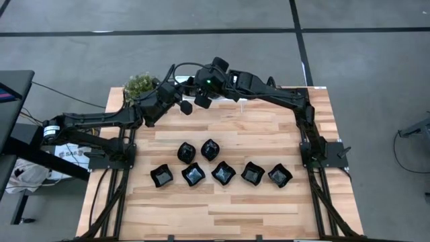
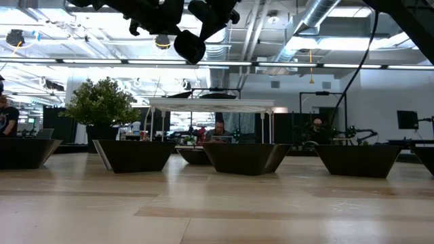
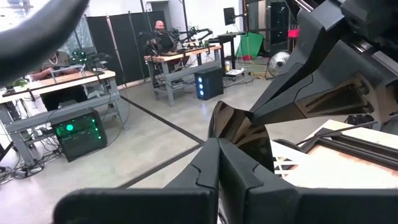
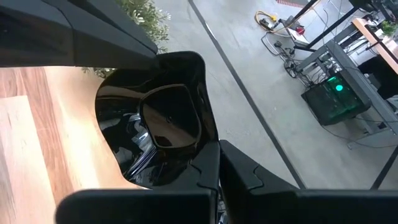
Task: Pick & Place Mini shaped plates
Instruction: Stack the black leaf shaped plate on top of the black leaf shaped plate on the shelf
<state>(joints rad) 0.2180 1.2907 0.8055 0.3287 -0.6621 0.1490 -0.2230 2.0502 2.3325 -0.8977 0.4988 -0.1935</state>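
High view: both arms reach to the far edge of the wooden surface (image 1: 269, 202). The left hand (image 1: 185, 105) and the right hand (image 1: 203, 101) hang close together above the far edge, beside the small green plant (image 1: 140, 85). Each carries something dark, but from above the shapes are too small to read. Seven glossy black mini plates lie on the surface well nearer the front: two side by side in a back pair (image 1: 187, 152) (image 1: 210, 149), and five in a row in front of them, from (image 1: 161, 176) on the left to (image 1: 279, 175) on the right. All are well apart from both hands.

Low view: the plates stand as dark flared dishes across the surface, the nearest at centre (image 2: 245, 157). Both hands are up at the top edge, with a round dark part (image 2: 189, 46) hanging lowest. A white rack (image 2: 211, 106) stands behind the plates, the plant to its left.

Left wrist view: the left hand's fingers (image 3: 208, 168) are pressed together on the edge of a thin black plate (image 3: 231, 127), which stands on edge above them. The right arm crosses close behind it.

Right wrist view: the right hand's fingers (image 4: 208, 171) are clamped on the rim of a wavy-edged black plate (image 4: 158, 124), its hollow facing the camera, held over the surface's far edge.
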